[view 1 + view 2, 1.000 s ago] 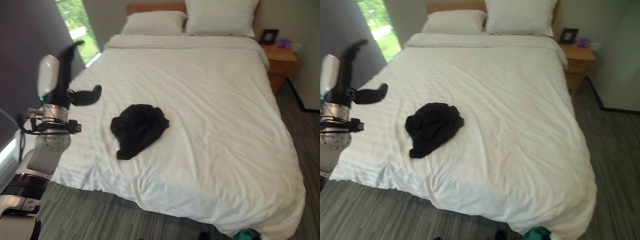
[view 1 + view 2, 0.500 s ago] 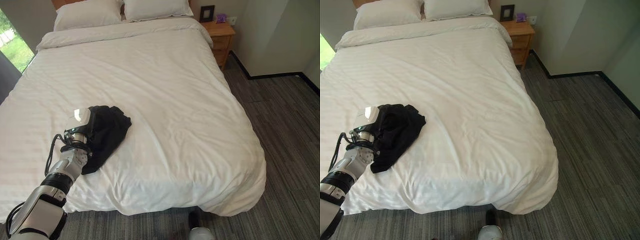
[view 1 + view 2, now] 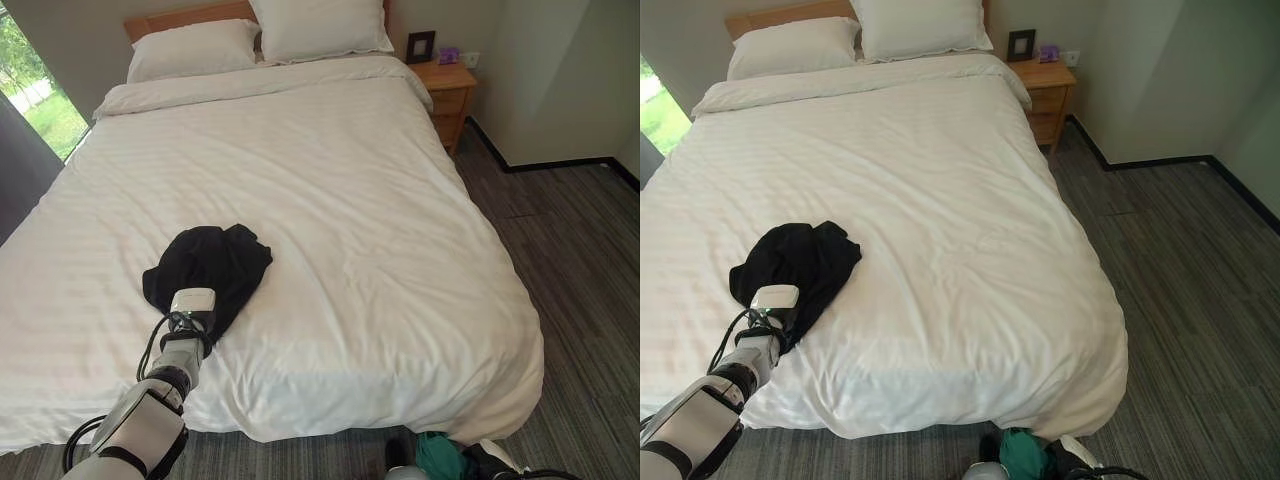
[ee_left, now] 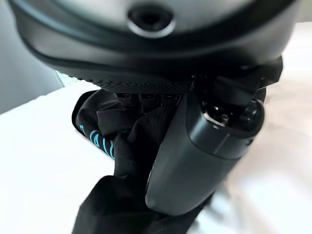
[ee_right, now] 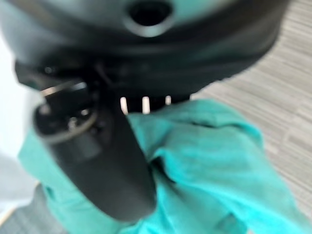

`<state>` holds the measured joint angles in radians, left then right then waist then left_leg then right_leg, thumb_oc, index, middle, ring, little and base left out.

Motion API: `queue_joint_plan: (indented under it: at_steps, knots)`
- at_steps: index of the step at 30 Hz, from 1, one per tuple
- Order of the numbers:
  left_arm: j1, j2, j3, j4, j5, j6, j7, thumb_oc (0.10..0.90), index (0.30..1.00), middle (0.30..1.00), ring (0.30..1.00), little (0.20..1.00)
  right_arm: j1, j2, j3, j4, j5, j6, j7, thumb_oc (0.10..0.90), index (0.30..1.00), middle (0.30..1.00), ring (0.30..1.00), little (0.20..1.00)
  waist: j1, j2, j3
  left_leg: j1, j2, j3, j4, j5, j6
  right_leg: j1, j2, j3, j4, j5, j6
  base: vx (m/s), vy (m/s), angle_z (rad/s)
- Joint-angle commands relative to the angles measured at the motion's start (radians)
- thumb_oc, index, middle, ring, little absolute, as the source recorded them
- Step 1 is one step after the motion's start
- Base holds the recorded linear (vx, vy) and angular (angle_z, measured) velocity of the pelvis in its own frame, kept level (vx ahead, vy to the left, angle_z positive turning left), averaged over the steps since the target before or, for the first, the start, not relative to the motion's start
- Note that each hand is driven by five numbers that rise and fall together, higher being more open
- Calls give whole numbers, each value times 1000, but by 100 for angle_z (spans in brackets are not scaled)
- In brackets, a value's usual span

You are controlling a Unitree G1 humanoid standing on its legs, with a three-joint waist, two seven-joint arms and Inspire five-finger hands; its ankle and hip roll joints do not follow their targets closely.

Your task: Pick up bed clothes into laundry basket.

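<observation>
A crumpled black garment (image 3: 212,262) with teal print (image 4: 99,142) lies on the white bed (image 3: 340,190), toward its near left part. My left hand (image 3: 191,306) rests on the garment's near edge. In the left wrist view its thumb (image 4: 204,146) lies over the black cloth and its fingers (image 4: 144,99) are open. A teal cloth (image 3: 1024,455) hangs low by the foot of the bed. My right hand (image 5: 97,161) is shut on that teal cloth (image 5: 214,165), thumb pressed into it.
Two white pillows (image 3: 255,35) lie at the headboard. A wooden nightstand (image 3: 452,92) with a dark picture frame (image 3: 420,46) stands at the bed's far right. Grey carpet (image 3: 580,260) runs along the right side. A window (image 3: 30,95) is at far left.
The camera has shifted. My left hand came down from the air onto the black garment and now rests on its near edge. The teal cloth has come further into view at the bottom.
</observation>
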<state>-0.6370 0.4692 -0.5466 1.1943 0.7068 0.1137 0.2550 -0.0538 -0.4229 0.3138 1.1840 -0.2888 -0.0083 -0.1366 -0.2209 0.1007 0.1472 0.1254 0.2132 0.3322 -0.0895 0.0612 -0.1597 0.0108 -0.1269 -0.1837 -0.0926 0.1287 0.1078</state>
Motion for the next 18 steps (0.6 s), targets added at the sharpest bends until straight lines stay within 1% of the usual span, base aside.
queue_joint_plan:
  at_steps: [1,2,3,4,6,8,9,11,12,14,15,16,17,18]
  knots:
    - [-210,15,-21,-89,-67,-39,119,400,300,300,300,300,20,5,-10,3,60,-13,-56,400,300,300,300,300,10,-63,18,14,75,-35,2,-29,-49,53,-113,-40,5,-111,121,-11,-2,8]
    - [-210,16,-23,-91,-67,-38,119,400,300,300,300,300,20,5,-11,2,60,-14,-57,400,300,300,300,300,10,-64,19,15,75,-37,2,-29,-49,55,-113,-41,5,-111,121,-3,-1,15]
    - [-240,14,-1,-166,-103,-40,169,400,300,300,300,300,40,19,-38,-1,92,-22,-73,400,300,300,300,300,11,-67,22,22,74,-40,2,-35,-47,70,-114,-48,5,-117,123,-7,-8,18]
    - [-272,-3,40,-297,-153,-41,243,400,300,300,300,300,63,51,-44,-17,108,-30,-87,400,300,300,300,300,17,-74,19,18,73,-48,2,-32,-42,77,-115,-57,5,-115,121,-11,-9,17]
    - [-294,10,65,-399,-180,-50,289,400,300,300,300,300,77,69,-19,-26,85,-29,-96,400,300,300,300,300,19,-80,16,27,73,-52,2,-35,-40,90,-117,-63,5,-118,122,-7,-1,21]
    - [-304,17,88,-438,-221,-58,309,400,300,300,300,300,64,54,-25,-28,75,-24,-110,400,300,300,300,300,24,-84,7,32,72,-52,2,-38,-40,98,-117,-66,5,-119,123,18,12,14]
    - [-307,10,114,-467,-267,-65,338,400,300,300,300,300,53,41,-43,-28,84,-20,-121,400,300,300,300,300,26,-85,3,35,73,-52,2,-38,-40,101,-118,-67,5,-119,124,0,0,0]
    - [-307,10,114,-467,-267,-65,338,400,300,300,300,300,53,40,-43,-28,84,-20,-121,400,300,300,300,300,26,-85,3,35,73,-52,2,-38,-40,101,-118,-67,5,-119,124,0,0,0]
    - [-323,-7,117,-512,-302,-73,366,400,300,300,300,300,35,24,-65,-33,100,-17,-151,400,300,300,300,300,30,-88,-1,45,73,-54,2,-45,-38,111,-117,-70,7,-123,125,15,32,1]
    - [-353,-8,120,-589,-339,-89,385,400,300,300,300,300,23,24,-58,-38,91,-12,-172,400,300,300,300,300,34,-88,-13,44,73,-58,2,-45,-36,112,-120,-72,9,-119,126,3,54,2]
    - [-353,-8,120,-589,-339,-89,385,400,300,300,300,300,23,24,-58,-38,91,-12,-172,400,300,300,300,300,33,-88,-12,44,73,-58,2,-45,-36,112,-120,-72,9,-119,126,37,50,9]
    - [-390,8,120,-668,-385,-110,399,400,300,300,300,300,-4,14,-54,-46,84,-3,-190,400,300,300,300,300,40,-85,-28,49,71,-59,2,-49,-36,118,-123,-77,10,-118,128,44,23,9]
    - [-396,15,125,-710,-390,-112,402,400,300,300,300,300,-15,6,-58,-57,83,1,-197,400,300,300,300,300,43,-85,-30,50,69,-61,2,-50,-35,120,-123,-78,11,-119,128,42,30,11]
    - [-401,21,139,-784,-423,-128,412,400,300,300,300,300,-33,-21,-75,-83,88,4,-211,400,300,300,300,300,47,-84,-33,49,68,-64,2,-50,-36,122,-123,-80,12,-118,128,5,20,8]
